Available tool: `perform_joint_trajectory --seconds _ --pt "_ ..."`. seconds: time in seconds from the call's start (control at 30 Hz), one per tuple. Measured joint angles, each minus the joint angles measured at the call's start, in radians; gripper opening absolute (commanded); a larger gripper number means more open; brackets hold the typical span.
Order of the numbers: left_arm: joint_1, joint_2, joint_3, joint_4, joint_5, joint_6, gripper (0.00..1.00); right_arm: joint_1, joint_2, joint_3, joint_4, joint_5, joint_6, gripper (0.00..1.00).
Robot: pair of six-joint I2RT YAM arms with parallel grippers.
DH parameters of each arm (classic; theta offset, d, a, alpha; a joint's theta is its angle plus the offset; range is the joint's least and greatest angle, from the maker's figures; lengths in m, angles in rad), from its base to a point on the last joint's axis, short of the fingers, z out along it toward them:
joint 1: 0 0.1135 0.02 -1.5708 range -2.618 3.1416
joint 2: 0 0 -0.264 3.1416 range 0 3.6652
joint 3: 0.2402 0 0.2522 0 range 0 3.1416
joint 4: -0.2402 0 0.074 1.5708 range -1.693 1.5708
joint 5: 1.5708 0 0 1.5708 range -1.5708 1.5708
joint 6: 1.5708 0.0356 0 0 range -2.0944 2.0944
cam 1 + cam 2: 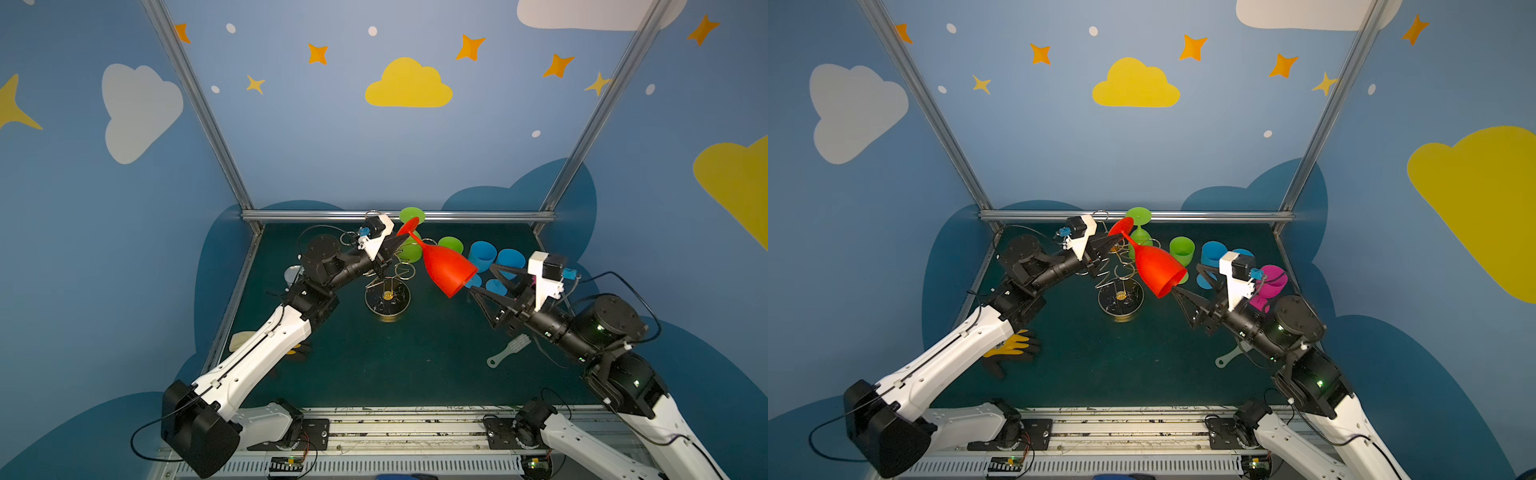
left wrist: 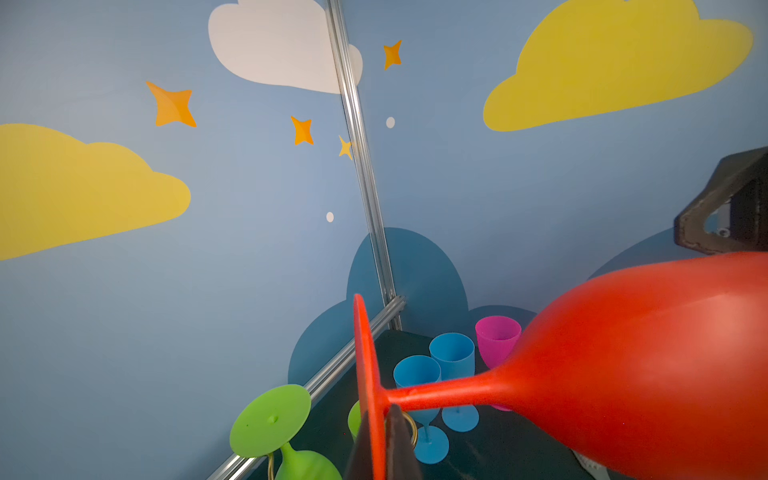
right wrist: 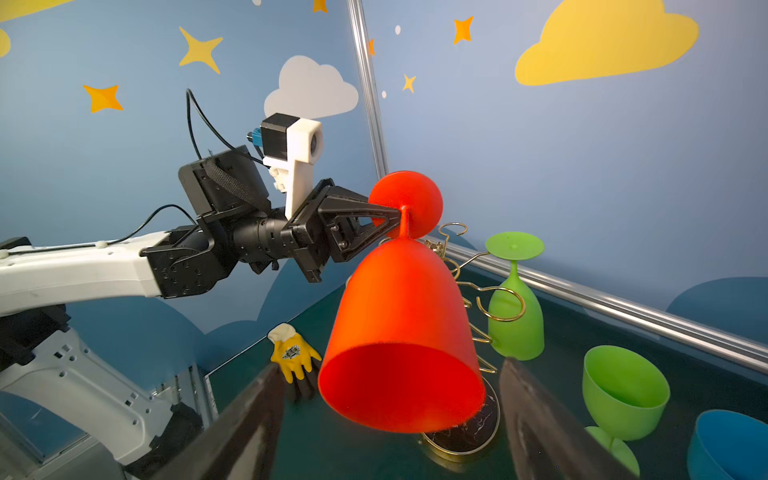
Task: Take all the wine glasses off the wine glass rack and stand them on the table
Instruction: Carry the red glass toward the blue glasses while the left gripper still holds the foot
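Wine glass (image 1: 446, 268), the red one: where?
— Midair and tilted, foot up and back, mouth down toward the right. It sits just beside the top loops of the wine glass rack (image 1: 387, 297). Can't tell if they touch.

Left gripper (image 3: 397, 216)?
— Clamped on the stem right under the foot. Arm stretched in from the left, wrist about level.

Right gripper (image 1: 481, 279)?
— Jaws spread wide either side of the bowl's mouth, gaps showing. Arm reaches in from the right.

Rack load?
— One green wine glass (image 3: 515, 307), hanging inverted.
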Motion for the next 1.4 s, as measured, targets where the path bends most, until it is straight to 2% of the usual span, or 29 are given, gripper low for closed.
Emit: perform_joint_trajectory --seconds 0.2,0.4,0.5,0.53,0.67,0.8,0.83,0.9,0.93,0.97,1.0,1.07,1.23,1.4 --pt "0.000 -0.020 -0.021 0.014 -0.013 -0.061 0.03 -0.003 -0.030 -0.047 0.002 0.052 -0.002 0.77" --pt "0.000 -0.021 -0.025 0.014 -0.010 -0.094 0.03 -0.006 0.032 -0.050 0.024 0.060 -0.008 0.75" --pt "0.000 -0.023 -0.035 0.021 -0.002 -0.106 0.03 -0.007 0.081 -0.050 0.048 0.058 -0.018 0.71" --pt "0.000 -0.023 -0.041 0.022 0.003 -0.108 0.03 -0.007 0.097 -0.050 0.054 0.056 -0.021 0.67" --pt "0.000 -0.024 -0.059 0.020 0.018 -0.121 0.03 -0.012 0.161 -0.036 0.068 0.041 -0.032 0.34" --pt "0.000 -0.025 -0.064 0.021 0.021 -0.126 0.04 -0.014 0.184 -0.026 0.079 0.015 -0.032 0.06" --pt "0.000 -0.025 -0.065 0.021 0.021 -0.127 0.08 -0.014 0.184 -0.024 0.079 0.010 -0.029 0.00" --pt "-0.001 -0.029 -0.068 0.022 0.026 -0.126 0.15 -0.019 0.183 -0.018 0.077 0.018 -0.022 0.00" --pt "-0.003 -0.031 -0.069 0.022 0.026 -0.126 0.23 -0.022 0.183 -0.018 0.077 0.016 -0.021 0.00" --pt "-0.003 -0.033 -0.069 0.022 0.023 -0.122 0.39 -0.023 0.181 -0.018 0.077 0.014 -0.020 0.00" --pt "-0.003 -0.035 -0.069 0.021 0.020 -0.122 0.50 -0.023 0.178 -0.017 0.077 0.015 -0.019 0.00" --pt "-0.001 -0.041 -0.069 0.020 0.010 -0.124 0.65 -0.023 0.167 -0.017 0.069 0.024 -0.021 0.00" --pt "-0.001 -0.074 -0.072 -0.002 -0.073 -0.113 0.83 -0.026 0.113 0.004 0.004 0.084 -0.045 0.00" --pt "0.028 -0.158 -0.115 -0.022 -0.166 -0.068 0.88 -0.029 0.023 0.033 -0.109 0.181 -0.082 0.00"
